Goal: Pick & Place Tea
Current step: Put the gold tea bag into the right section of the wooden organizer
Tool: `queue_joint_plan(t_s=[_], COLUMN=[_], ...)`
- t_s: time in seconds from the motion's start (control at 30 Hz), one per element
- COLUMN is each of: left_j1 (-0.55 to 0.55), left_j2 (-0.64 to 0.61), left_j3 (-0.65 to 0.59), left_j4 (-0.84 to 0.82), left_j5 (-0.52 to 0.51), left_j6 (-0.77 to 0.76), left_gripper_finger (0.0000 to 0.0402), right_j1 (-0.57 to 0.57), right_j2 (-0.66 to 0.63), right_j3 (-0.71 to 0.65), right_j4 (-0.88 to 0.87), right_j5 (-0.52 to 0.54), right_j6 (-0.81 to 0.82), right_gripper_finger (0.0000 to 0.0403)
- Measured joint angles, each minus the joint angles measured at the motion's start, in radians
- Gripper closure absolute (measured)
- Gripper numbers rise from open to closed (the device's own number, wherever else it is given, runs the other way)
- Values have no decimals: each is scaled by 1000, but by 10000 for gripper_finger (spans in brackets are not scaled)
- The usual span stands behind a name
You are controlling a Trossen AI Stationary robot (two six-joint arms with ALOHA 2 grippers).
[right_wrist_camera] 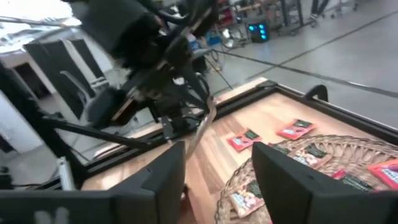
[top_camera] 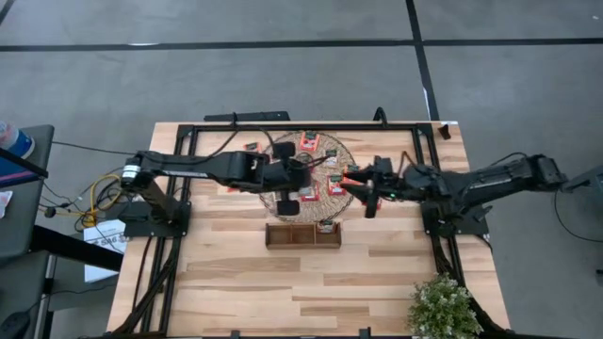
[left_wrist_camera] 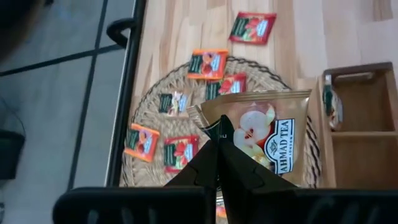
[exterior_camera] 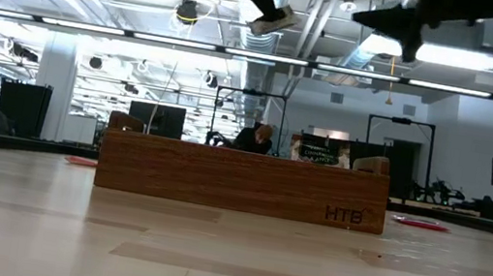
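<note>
- Sachet (left_wrist_camera: pixel 264 134) pinched in the shut left gripper (left_wrist_camera: pixel 219 138) above the woven mat (top_camera: pixel 283 200), by the wooden tray (top_camera: pixel 301 234), likely for dropping in.
- Right gripper (right_wrist_camera: pixel 214 168), fingers apart and empty, over the mat's right edge; other tea sachets (left_wrist_camera: pixel 207 65) lie on the mat.

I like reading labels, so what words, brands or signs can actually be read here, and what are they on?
"AHMAD TEA LONDON": on the pale sachet pinched in the left gripper.
"HTB": on the front of the wooden tray.
Print on the red-orange sachets on the woven mat: too small to read.
</note>
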Motion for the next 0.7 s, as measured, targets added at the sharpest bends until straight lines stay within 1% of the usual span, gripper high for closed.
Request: queue_joint_plan(t_s=[0.13, 0.3, 0.4, 0.53, 0.7], left_j1=[0, 0, 0, 0, 0], left_j2=[30, 31, 31, 31, 31], left_j3=[28, 29, 29, 29, 29], left_j4=[1, 7, 8, 14, 53], left_j5=[-19, -28, -36, -36, -36], left_j6=[14, 27, 27, 27, 27], left_gripper_finger=[401, 401, 401, 401, 401], right_j1=[-42, -77, -99, -130, -154], right_j2=[98, 198, 236, 277, 322], right_j3=[70, 137, 157, 193, 226], right_j4=[1, -5, -8, -7, -7], right_j5=[-55, -89, -111, -186, -218], right_j6=[0, -1, -5, -7, -9], right_gripper_finger=[199, 196, 197, 202, 207])
